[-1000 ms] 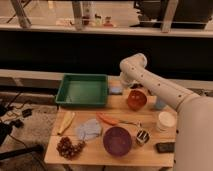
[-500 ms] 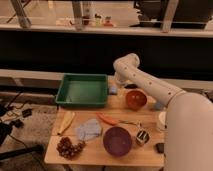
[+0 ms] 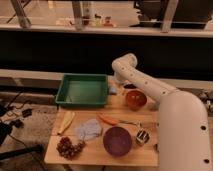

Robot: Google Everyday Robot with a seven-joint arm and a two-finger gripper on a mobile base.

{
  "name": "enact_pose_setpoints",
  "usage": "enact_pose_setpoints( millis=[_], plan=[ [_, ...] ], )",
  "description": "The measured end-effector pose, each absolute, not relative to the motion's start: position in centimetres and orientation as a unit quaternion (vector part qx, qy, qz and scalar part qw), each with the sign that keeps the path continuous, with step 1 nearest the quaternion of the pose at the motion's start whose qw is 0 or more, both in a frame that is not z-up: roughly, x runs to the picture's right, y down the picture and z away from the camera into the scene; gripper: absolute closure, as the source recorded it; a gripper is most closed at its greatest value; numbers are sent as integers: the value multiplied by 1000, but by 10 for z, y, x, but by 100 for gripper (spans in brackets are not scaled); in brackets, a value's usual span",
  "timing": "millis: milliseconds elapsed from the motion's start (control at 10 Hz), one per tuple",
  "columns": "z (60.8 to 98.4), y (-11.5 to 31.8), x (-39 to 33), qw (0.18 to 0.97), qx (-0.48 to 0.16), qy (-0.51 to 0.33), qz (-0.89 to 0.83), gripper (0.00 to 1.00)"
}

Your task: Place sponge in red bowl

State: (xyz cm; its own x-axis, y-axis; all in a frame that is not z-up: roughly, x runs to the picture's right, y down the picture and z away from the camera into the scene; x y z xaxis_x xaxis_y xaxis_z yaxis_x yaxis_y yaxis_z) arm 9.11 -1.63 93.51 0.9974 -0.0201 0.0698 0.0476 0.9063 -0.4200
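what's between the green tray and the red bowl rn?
Camera view: the sponge lies in that gap, next to the green tray's right rim, apart from the red bowl. The claw hangs close above the sponge.

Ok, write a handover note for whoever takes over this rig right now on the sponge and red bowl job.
End effector: open, empty, low just above the sponge.
Sponge: on the table by the green tray's right edge, left of the red bowl in the camera view.
Red bowl: upright, nothing seen inside.
Done: end effector lined up on the sponge.
Left: grasp, lift, carry over the bowl, release.
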Motion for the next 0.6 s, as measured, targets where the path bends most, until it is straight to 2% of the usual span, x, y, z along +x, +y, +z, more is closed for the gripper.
enact_pose_setpoints(
  millis=[600],
  plan=[
    [963,-14,91,975,-220,-23,-4,20]
  ],
)
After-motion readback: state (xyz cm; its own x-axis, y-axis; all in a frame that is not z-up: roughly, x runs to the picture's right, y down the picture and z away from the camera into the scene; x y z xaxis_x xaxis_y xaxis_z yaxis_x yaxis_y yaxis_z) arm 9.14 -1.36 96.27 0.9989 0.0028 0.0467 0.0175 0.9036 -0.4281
